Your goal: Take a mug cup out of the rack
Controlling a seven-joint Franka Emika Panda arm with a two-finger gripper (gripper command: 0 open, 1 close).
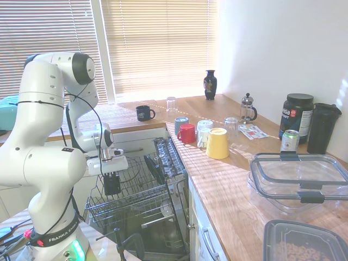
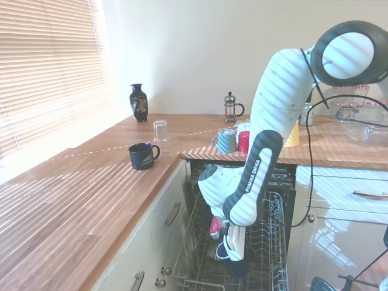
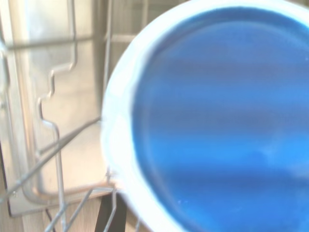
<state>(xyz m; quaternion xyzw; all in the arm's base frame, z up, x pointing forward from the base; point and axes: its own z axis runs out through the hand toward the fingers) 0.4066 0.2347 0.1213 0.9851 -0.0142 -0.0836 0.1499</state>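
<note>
**Arm.** The white Franka arm [image 1: 49, 136] is standing at the open dishwasher and folding at the elbow. Its forearm is dropping steeply and its wrist is pointing steeply down into the rack [image 1: 136, 190]. In the second exterior view the forearm is crossing in front of the rack's [image 2: 273, 242] upper wires.

**Gripper.** The gripper [image 1: 112, 176] is hanging inside the rack near its left side, close to the wires. A dark block is showing directly beneath it, touching it, and this is reading as the mug cup [image 1: 112, 186]. Whether the gripper [image 2: 233, 251] is open or closed on it cannot be told from either exterior view.

**Mug cup.** It is within the rack, under the wrist. In the wrist view a round blue face with a pale rim [image 3: 217, 121] is filling most of the picture, blurred, with the rack's wires [image 3: 58, 145] running beside it.

**Worktop [image 1: 228, 179].**
- A black printed mug [image 1: 144, 113] is standing alone near the window-side edge.
- A red mug [image 1: 187, 133] and a yellow mug [image 1: 217, 143] are grouping with other cups near the edge above the dishwasher.
- A dark vase [image 1: 210, 85] and a French press [image 1: 248, 107] are standing towards the back wall.
- Clear lidded tubs [image 1: 299, 179] are occupying the near right end.
</note>
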